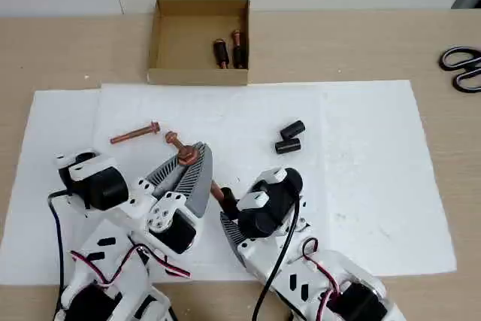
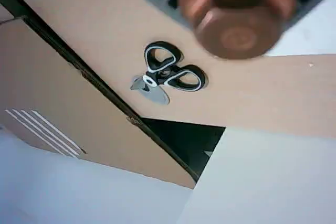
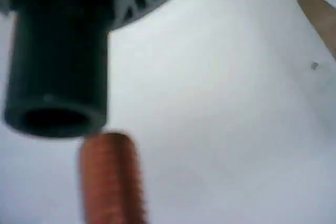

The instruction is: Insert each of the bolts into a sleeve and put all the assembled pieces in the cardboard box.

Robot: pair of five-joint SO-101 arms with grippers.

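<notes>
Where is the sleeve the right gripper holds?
In the high view the black sleeve sits in the right gripper over the white paper between the arms, its mouth near the threaded tip of the bolt held by the left gripper.

Wooden table [image 1: 361, 43], white paper sheet [image 1: 361, 186] spread over it, cardboard box [image 1: 197, 76] beyond the sheet, scissors [image 1: 464, 71] near the edge

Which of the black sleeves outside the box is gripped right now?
The sleeve in the right gripper, a bolt's threaded tip at its mouth. The other two sleeves lie together on the white paper, untouched.
</notes>
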